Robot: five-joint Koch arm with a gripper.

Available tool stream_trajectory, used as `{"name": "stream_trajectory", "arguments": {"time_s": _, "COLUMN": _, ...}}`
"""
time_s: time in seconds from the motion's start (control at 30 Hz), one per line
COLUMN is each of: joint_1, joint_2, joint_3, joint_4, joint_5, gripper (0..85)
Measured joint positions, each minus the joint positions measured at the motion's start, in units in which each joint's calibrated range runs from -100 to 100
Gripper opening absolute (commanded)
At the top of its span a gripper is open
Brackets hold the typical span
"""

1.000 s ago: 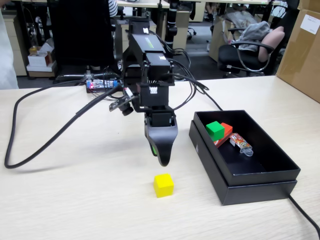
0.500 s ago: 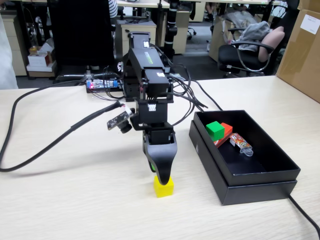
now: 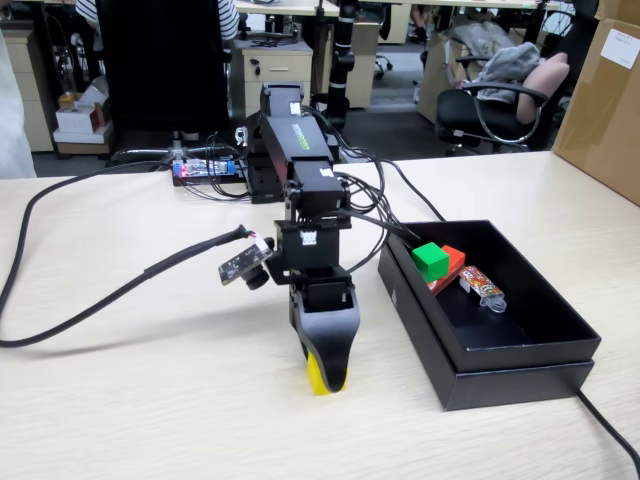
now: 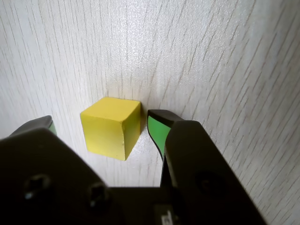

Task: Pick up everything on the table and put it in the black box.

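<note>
Gripper (image 4: 98, 124) was down at the tabletop (image 3: 150, 400) with its fingers (image 4: 157, 127) spread apart on either side of the yellow cube (image 4: 111, 126), not clamped on it; the right finger in the wrist view sat just beside the cube's face, the left one barely showed. In the fixed view the gripper (image 3: 326, 385) covered most of the yellow cube (image 3: 314, 378), which rested on the tabletop left of the black box (image 3: 520, 365). Green cube (image 3: 431, 261) and red packet (image 3: 450, 264) lay inside the black box, next to an orange wrapped stick (image 3: 481, 287).
</note>
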Motion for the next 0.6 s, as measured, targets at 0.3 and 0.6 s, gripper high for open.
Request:
{"name": "stream_trajectory", "arguments": {"time_s": 0.3, "joint_1": -0.05, "joint_2": 0.38, "joint_3": -0.37, "joint_4": 0.00, "joint_5": -0.49, "gripper": 18.5}}
{"name": "stream_trajectory", "arguments": {"time_s": 0.6, "joint_1": -0.24, "joint_2": 0.25, "joint_3": -1.10, "joint_4": 0.58, "joint_5": -0.73, "gripper": 6.9}}
